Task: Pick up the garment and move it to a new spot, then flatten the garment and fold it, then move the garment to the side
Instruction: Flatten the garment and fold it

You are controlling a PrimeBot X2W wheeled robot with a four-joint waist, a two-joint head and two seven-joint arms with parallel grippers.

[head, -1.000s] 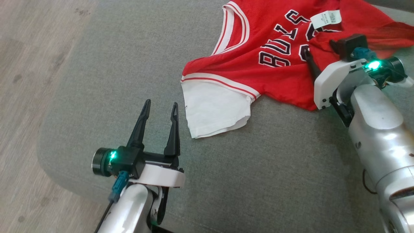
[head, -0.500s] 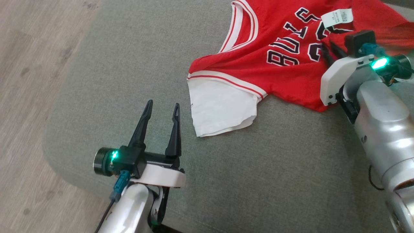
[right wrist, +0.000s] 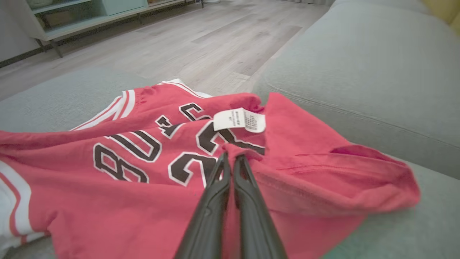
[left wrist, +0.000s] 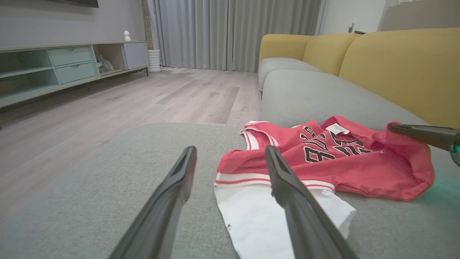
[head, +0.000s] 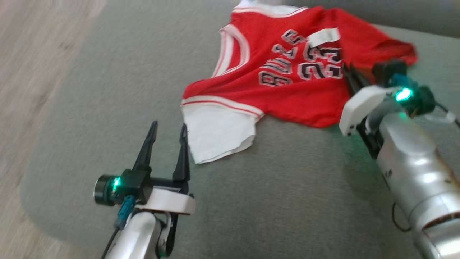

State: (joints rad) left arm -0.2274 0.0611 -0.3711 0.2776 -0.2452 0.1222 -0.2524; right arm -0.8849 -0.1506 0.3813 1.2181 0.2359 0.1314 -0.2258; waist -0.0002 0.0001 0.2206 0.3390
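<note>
The garment (head: 287,93), a red jersey with dark lettering and a white sleeve, lies crumpled on the grey sofa cushion (head: 287,187). My right gripper (head: 348,68) is at its right part, shut on a raised fold of red fabric just below the white label (right wrist: 239,119); in the right wrist view the right gripper (right wrist: 232,156) has its fingers pressed together with cloth pinched at the tips. My left gripper (head: 169,125) stands open just left of the white sleeve (head: 219,135), nothing between its fingers. In the left wrist view the garment lies mostly beyond the left gripper's right finger.
Wood floor (head: 28,72) lies off the cushion's rounded left edge. A yellow sofa backrest (left wrist: 395,64) rises behind the garment. A low cabinet (left wrist: 54,68) and grey curtains (left wrist: 230,32) stand across the room. Bare cushion spreads in front of the jersey.
My right gripper's fingers have closed onto a fold of the red fabric. The head camera has shifted and the picture is blurred. The left gripper stays open.
</note>
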